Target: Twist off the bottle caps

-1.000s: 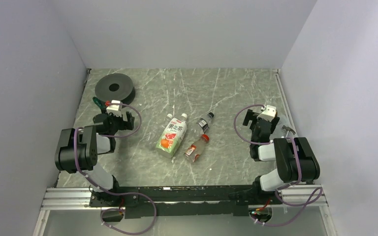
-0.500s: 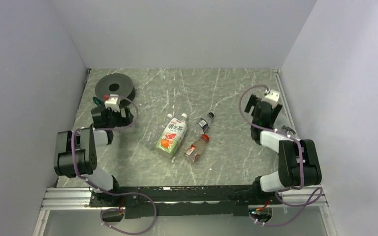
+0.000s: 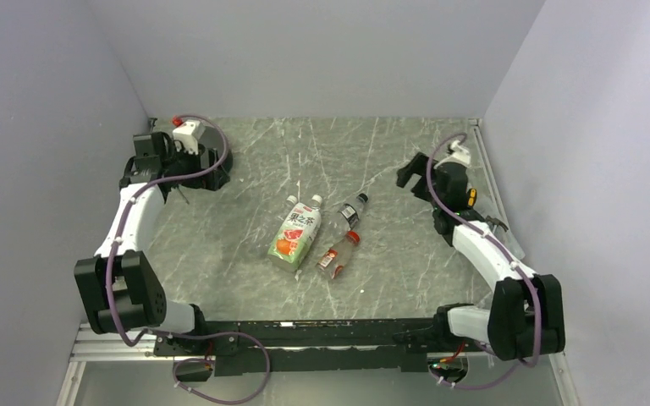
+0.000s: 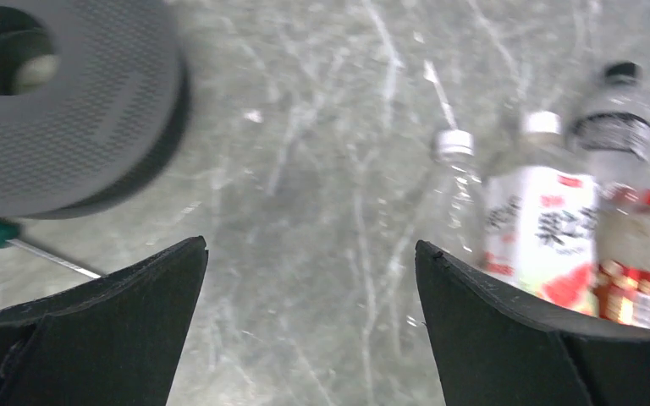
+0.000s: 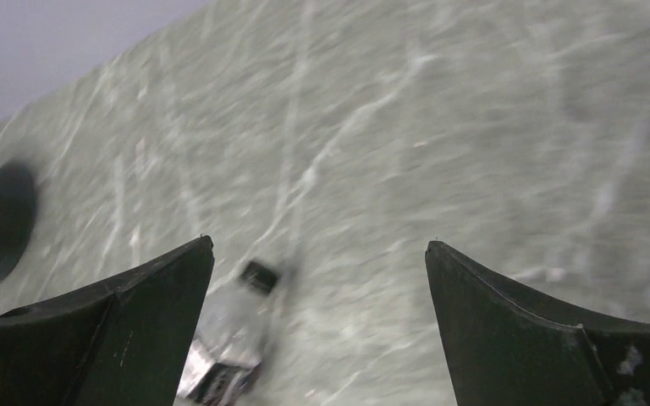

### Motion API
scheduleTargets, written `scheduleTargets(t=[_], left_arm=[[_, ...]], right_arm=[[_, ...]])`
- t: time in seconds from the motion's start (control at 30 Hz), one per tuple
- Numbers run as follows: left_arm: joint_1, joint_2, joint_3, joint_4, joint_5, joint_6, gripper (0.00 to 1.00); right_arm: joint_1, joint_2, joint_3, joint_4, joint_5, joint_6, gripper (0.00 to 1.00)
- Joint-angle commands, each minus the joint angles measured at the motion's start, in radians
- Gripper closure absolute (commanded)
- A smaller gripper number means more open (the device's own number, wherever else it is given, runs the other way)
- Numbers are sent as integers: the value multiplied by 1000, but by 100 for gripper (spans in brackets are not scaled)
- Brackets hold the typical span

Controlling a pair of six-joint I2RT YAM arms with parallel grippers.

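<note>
Both grippers hang above the grey marbled surface [image 3: 245,279] with jaws spread wide, holding nothing. The left gripper [image 4: 309,326] hovers by the black disc [image 4: 76,110], at ten o'clock from the bottles [image 3: 317,233]. The right gripper [image 5: 317,326] is at two o'clock from them. The bottles lie bunched mid-surface, necks toward twelve o'clock. They include a green-labelled tea bottle [image 3: 294,233] with a white cap [image 4: 542,123], and a clear bottle [image 4: 461,203] at its nine o'clock, also white-capped. A black cap [image 3: 362,198] and a red cap [image 3: 353,236] top the two bottles at its three o'clock. Every cap sits on its neck.
</note>
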Motion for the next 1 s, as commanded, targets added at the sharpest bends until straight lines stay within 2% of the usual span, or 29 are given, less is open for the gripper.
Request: scheduleTargets(t=[0.0,0.13,0.3,0.43,0.6,0.97], left_arm=[[-71,-18,98,-287,152,18,1],[-213,10,98,-378,114,19,1],[-363,54,10,-339,-82,72,1],[-375,129,27,-307,-169,77,1],[-401,196,44,-265,-205,101,1],[-425,325,43,-263,-143,111,1]], right_arm=[[205,-17,147,-184,68,-42,0],[355,-16,206,-277,246,-48,0],[472,-32,231,-346,358,-49,0],[533,-66,232,-371,394,-49,0],[580,-85,246,-420,422,-54,0],[591,-143,178,-443,416,-34,0]])
